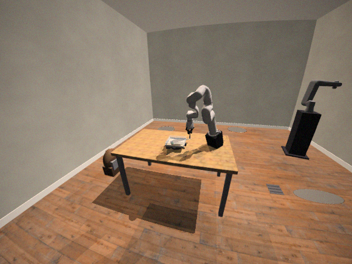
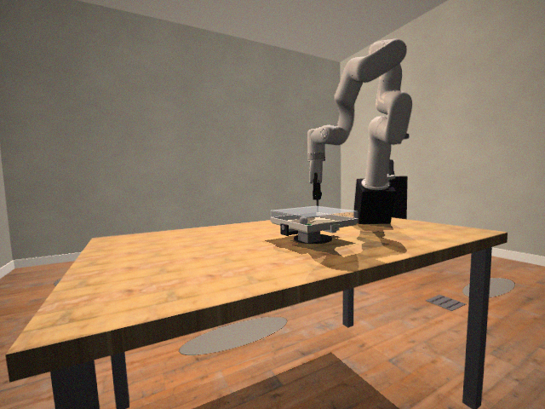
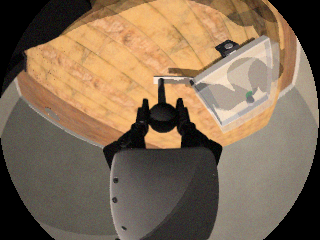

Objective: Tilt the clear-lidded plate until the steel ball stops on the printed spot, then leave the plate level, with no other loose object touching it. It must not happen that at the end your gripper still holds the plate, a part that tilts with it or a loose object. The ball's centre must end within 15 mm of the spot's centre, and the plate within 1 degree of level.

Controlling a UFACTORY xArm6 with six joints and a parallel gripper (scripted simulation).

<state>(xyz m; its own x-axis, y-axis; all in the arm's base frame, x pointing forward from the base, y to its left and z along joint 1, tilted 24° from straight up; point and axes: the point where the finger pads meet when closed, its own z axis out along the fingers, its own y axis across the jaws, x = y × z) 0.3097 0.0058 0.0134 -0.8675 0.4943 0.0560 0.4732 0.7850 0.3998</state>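
Note:
The clear-lidded plate [image 1: 172, 147] [image 2: 286, 218] [image 3: 208, 104] sits on a grey pivot stand [image 2: 310, 238] on the wooden table [image 1: 142, 147] [image 2: 175, 273]. It looks close to level. The steel ball [image 2: 303, 218] lies inside it, right beside the green printed spot [image 2: 310, 223] [image 3: 250, 98]. I cannot tell whether it lies on the spot. A thin upright handle [image 3: 160, 90] [image 2: 317, 204] with a dark knob rises from an arm at the plate's corner. My gripper [image 1: 188, 132] [image 2: 316, 197] [image 3: 162, 104] points straight down and is shut on that knob.
The arm's black base block [image 1: 214, 139] [image 2: 381, 204] stands on the table to the right of the plate. A second arm on a black column [image 1: 302, 133] stands by the right wall. A brown object [image 1: 109, 163] lies on the floor by the table's left leg.

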